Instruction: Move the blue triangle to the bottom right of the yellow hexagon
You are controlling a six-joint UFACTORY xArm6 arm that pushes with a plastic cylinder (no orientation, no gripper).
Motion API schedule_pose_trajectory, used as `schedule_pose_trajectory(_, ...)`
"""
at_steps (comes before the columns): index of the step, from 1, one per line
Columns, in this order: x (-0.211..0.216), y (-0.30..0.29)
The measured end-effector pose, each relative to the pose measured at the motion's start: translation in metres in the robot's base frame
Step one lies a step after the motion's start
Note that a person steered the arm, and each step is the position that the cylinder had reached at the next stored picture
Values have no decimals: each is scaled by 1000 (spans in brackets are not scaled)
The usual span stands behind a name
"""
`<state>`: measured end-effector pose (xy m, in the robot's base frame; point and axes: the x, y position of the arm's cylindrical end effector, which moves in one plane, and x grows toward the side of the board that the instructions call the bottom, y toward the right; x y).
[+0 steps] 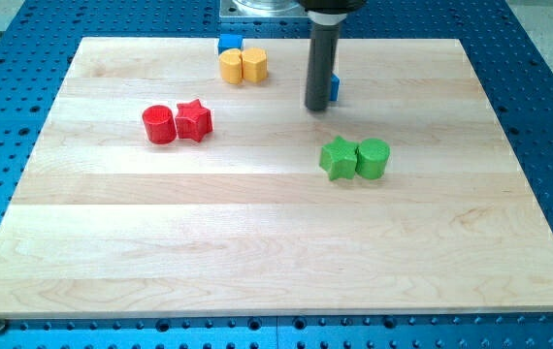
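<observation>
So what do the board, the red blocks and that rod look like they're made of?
The board looks like pale wood: visible grain and plank seams, with a light satin finish. The red cylinder and red star seem to be painted wood or plastic, given their flat, even colour; I can't tell which. The rod looks like dark metal or plastic, matte; my tip sits beside a blue block.

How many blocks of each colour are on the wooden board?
Red: 2, cylinder and star
Yellow: 2, and
Green: 2, star and cylinder
Blue: 2, and one half hidden behind my tip
Total: 8
</observation>
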<state>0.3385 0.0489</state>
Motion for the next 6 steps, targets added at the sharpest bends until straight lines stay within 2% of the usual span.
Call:
schedule_pose_trajectory(1,5,4)
schedule_pose_trajectory(2,11,62)
schedule_pose_trajectory(3,-27,47)
schedule_pose_trajectory(4,-37,-30)
schedule_pose_trajectory(5,-15,-36)
schedule_pose_trajectory(6,53,-21)
